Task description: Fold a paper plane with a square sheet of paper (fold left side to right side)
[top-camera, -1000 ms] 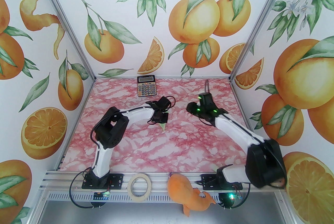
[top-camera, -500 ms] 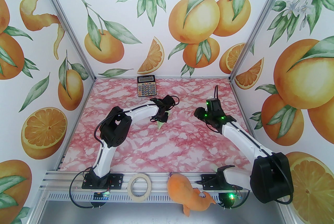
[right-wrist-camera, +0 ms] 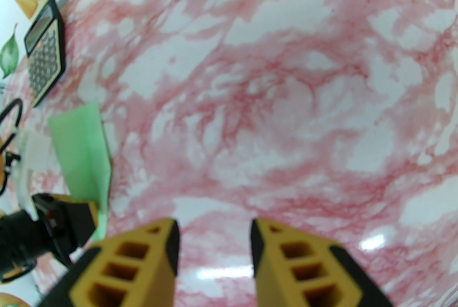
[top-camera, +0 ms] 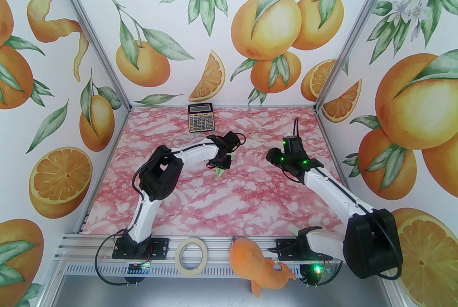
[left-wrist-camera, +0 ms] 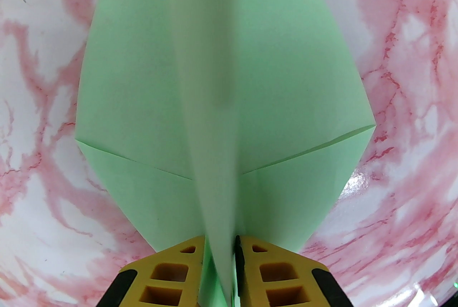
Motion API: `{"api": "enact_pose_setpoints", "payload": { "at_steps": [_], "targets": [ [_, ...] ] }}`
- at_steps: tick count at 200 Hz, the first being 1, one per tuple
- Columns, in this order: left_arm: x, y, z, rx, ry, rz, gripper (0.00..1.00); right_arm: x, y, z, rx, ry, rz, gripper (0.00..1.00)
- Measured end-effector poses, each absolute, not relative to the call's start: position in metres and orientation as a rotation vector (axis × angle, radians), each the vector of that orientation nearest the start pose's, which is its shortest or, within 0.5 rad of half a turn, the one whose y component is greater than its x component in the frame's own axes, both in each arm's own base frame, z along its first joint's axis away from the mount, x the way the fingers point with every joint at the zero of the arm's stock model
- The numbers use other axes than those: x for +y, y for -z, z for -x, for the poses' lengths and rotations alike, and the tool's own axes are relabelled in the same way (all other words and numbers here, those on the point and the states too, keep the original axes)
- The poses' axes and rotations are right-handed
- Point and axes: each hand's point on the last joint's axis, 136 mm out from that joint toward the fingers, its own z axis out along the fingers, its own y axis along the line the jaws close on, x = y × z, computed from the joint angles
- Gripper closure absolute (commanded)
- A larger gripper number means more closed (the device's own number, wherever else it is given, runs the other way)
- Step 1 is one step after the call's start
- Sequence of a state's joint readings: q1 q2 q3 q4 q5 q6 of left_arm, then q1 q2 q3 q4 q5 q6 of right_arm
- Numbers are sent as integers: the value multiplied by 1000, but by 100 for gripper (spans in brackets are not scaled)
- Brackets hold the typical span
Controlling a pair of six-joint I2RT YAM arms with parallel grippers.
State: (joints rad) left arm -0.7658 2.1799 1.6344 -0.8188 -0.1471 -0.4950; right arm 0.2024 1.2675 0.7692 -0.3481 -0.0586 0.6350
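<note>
One paper plane point(left-wrist-camera: 229, 83) in the left pincer point(left-wrist-camera: 221, 243), perhaps loosely; one calculator point(top-camera: 200, 117).

**Legible markings.** No text, number, brand or sign could be read in any view. The black-and-orange desk calculator point(top-camera: 200, 117), which lay at the far edge of the pink marbled table point(top-camera: 250, 198), had a pale display and rows of keys. Its key markings and display contents were too small in the top view, and too blurred in the right wrist view, to make out.
</note>
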Motion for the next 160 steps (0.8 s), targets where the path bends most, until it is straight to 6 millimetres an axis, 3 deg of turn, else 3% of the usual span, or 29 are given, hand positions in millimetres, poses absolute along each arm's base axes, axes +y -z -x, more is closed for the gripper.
{"api": "enact_pose_setpoints", "payload": {
  "at_steps": [17, 97, 109, 118, 130, 137, 145, 160],
  "targets": [
    [-303, -15, -351, 2859, -5, -372, 54, 80, -117, -339, 2414, -446, -502, 60],
    [-305, -17, -351, 2844, -18, -377, 53, 80, -117, -339, 2415, -447, -499, 54],
    [-306, -18, -351, 2845, -15, -378, 51, 80, -117, -339, 2415, -448, -494, 46],
    [-307, -19, -350, 2848, -9, -385, 43, 81, -118, -338, 2414, -450, -490, 37],
    [-306, -25, -349, 2850, 5, -388, 34, 82, -122, -339, 2407, -459, -478, 19],
    [-306, -31, -349, 2846, 16, -385, 28, 83, -124, -339, 2402, -465, -467, 1],
    [-306, -41, -350, 2835, 35, -379, 23, 83, -128, -339, 2394, -469, -454, 0],
    [-304, -70, -354, 2794, 95, -343, 4, 84, -136, -342, 2374, -473, -429, 0]
  ]
}}
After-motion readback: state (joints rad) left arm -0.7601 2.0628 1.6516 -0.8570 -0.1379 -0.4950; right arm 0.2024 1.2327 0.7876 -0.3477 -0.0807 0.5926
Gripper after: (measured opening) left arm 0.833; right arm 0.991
